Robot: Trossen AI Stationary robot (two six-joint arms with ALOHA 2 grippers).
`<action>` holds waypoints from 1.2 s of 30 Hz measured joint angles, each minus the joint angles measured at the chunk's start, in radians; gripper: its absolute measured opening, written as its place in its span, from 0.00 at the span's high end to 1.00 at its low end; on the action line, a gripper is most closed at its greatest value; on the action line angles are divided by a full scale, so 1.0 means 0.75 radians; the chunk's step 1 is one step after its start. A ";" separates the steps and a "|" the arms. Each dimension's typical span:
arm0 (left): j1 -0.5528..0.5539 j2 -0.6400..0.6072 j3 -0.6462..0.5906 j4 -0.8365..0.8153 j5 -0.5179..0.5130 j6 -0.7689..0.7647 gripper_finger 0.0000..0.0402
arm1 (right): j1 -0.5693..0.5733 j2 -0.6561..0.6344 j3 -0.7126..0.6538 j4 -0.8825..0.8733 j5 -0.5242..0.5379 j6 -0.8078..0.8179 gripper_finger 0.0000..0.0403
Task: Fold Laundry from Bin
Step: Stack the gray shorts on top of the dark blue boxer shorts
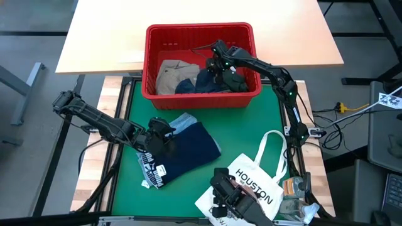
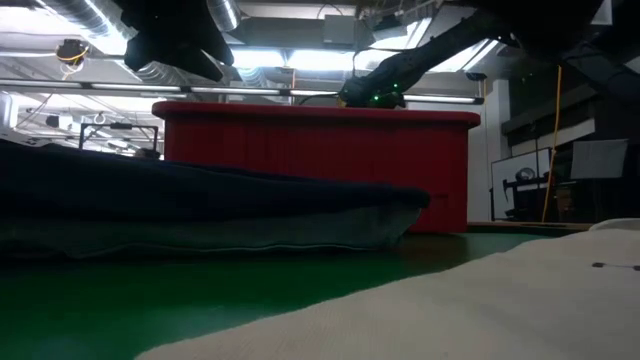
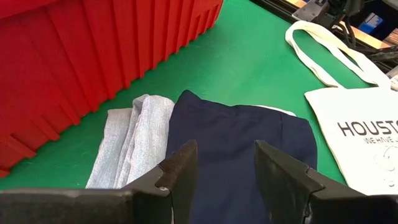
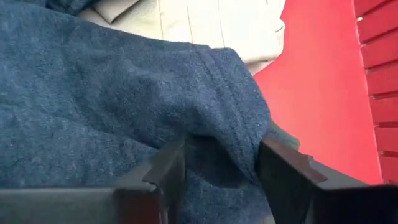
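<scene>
Right pincer down in the bin, left pincer over the folded navy garment

In the high view the red bin (image 1: 200,36) sits at the upper middle of the frame, on the far edge of the green bench (image 1: 248,129). Inside it lie a khaki-tan garment (image 1: 171,76) on the left and a dark blue garment (image 1: 200,82) beside it, toward the centre.

The right pincer (image 1: 217,70) reaches into the bin from the right side of the frame. Its wrist view shows the two fingers (image 4: 163,175) set apart and pressed into the dark blue fabric (image 4: 99,118), with a fold of that cloth bulging between them; whether the cloth is actually pinched cannot be told. The khaki-tan garment (image 4: 211,25) shows at the top of that frame, against the bin's red floor (image 4: 323,93).

The left pincer (image 1: 164,135) sits at the lower left centre of the high view, over the far-left part of a folded navy garment (image 1: 191,149) lying on the bench. Its fingers (image 3: 180,171) stand spread, with nothing between them. A light blue denim piece (image 3: 134,140) lies just beside the navy garment, toward the bin.

A white tote bag (image 1: 251,185) printed "HOUSTON" rests at the lower right of the high view
</scene>
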 joint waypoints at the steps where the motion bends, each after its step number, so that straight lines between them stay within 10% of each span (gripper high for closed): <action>1: 0.000 0.000 0.000 0.000 -0.005 0.000 0.62 | 0.000 0.000 0.000 0.000 0.000 0.000 0.56; 11: 0.000 0.000 0.000 0.000 -0.022 0.000 0.62 | 0.002 -0.002 0.000 0.001 0.013 0.054 0.97; 36: 0.039 0.001 0.000 0.003 -0.284 0.002 0.62 | 0.071 -0.679 0.000 -0.024 0.068 0.297 0.98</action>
